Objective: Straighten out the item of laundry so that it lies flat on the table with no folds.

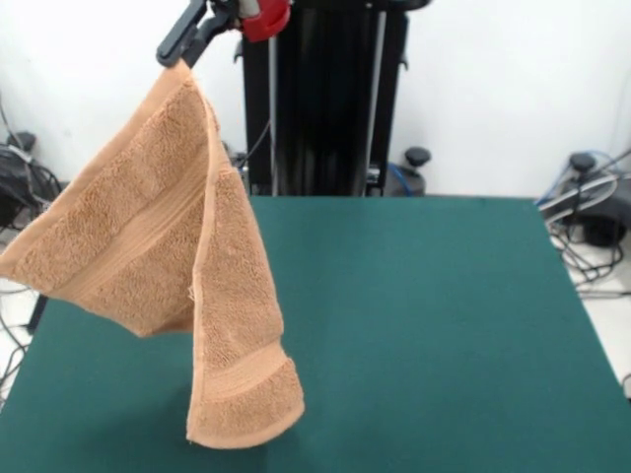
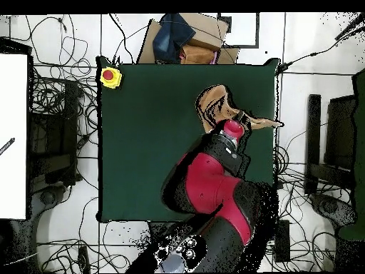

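The towel (image 1: pixel 148 256) hangs in the air from the gripper (image 1: pixel 183 44), which shows at the top of the front view as a dark pair of fingers beneath a red wrist joint; the fingers are closed on the cloth's uppermost corner, so the peach-orange terry drops directly below the pinch. From that corner the fabric spreads downward in two parts: a broad panel fanning out to one side, with a flat woven band running diagonally across it, and a narrower folded length falling lower, ending in a rounded hem with a second woven band just above it. The lowest hem appears over the near part of the table (image 1: pixel 424 335), though whether it touches the green top cannot be told from this view. In the overhead view the towel (image 2: pixel 217 108) shows as a bunched shape at the end of the red and black arm (image 2: pixel 210 182), above the table (image 2: pixel 150 135) toward one of its long edges, with one tip reaching out near that edge. A yellow box with a red button (image 2: pixel 110 76) sits at a table corner. No brand marks, labels or legible writing can be made out on the towel or elsewhere.
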Motion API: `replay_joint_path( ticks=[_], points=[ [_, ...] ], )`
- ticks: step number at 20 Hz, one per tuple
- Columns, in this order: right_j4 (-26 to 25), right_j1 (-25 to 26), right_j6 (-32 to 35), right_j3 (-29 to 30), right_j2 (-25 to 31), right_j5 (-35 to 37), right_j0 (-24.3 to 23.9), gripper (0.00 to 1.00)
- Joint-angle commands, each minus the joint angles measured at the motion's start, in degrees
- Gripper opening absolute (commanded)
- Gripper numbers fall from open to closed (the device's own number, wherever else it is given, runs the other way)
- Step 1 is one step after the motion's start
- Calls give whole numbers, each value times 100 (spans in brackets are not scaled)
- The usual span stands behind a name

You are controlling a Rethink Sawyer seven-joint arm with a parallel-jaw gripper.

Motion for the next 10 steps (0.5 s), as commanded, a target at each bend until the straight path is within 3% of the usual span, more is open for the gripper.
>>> replay_joint_path(
  ticks=[1, 8, 10],
  points=[
    [280, -8, 1310, 407, 87, -159, 128, 0],
    [487, 241, 1370, 475, -5, -452, 189, 0],
    [328, 96, 1324, 482, 65, -393, 112, 0]
  ],
)
